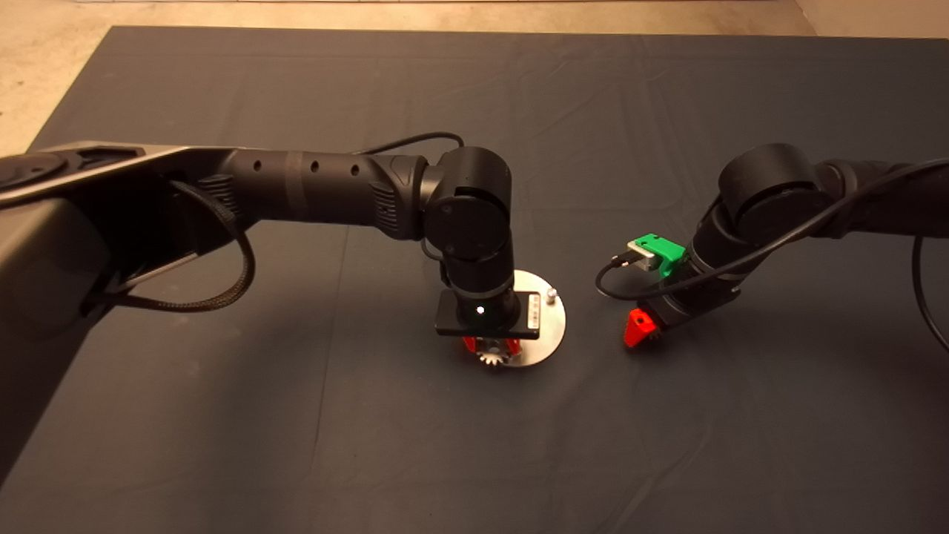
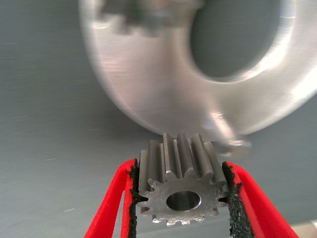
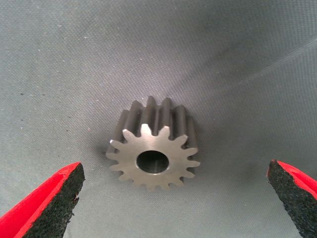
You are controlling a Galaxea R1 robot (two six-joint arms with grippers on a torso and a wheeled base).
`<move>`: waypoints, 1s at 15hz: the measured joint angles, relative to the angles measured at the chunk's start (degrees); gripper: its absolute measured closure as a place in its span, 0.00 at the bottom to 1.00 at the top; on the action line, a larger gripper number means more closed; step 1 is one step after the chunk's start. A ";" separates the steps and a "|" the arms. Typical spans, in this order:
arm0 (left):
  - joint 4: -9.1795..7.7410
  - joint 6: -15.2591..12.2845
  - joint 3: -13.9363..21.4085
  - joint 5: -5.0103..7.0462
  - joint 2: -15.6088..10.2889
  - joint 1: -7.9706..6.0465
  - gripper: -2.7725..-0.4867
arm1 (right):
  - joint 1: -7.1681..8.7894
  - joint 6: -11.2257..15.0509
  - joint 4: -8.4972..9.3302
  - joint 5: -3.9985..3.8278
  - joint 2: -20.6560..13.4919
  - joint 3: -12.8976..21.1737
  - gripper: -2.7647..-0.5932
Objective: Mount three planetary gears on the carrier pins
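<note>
Our left gripper point(image 2: 181, 198) clamps 1 small toothed steel gear point(image 2: 181, 186) just above the round silver carrier plate point(image 1: 547, 326); our right gripper point(image 3: 176, 198) gapes wide around another gear point(image 3: 153, 146).

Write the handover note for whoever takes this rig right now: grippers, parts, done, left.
Left gripper: shut on a small dark steel toothed gear, held over the flat round silver carrier plate.
Right gripper: open, fingers either side of a second identical gear lying on the dark mat, right of the plate.
One upright silver pin shows bare. A blurred toothed shape at the plate's far edge is the third gear.
Done: one gear on the plate. Left: seat the held gear, then the other.
</note>
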 joint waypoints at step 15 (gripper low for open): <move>-0.05 -8.68 0.88 1.48 2.83 -3.09 0.81 | 0.00 -0.52 0.00 -0.05 -0.13 0.00 0.00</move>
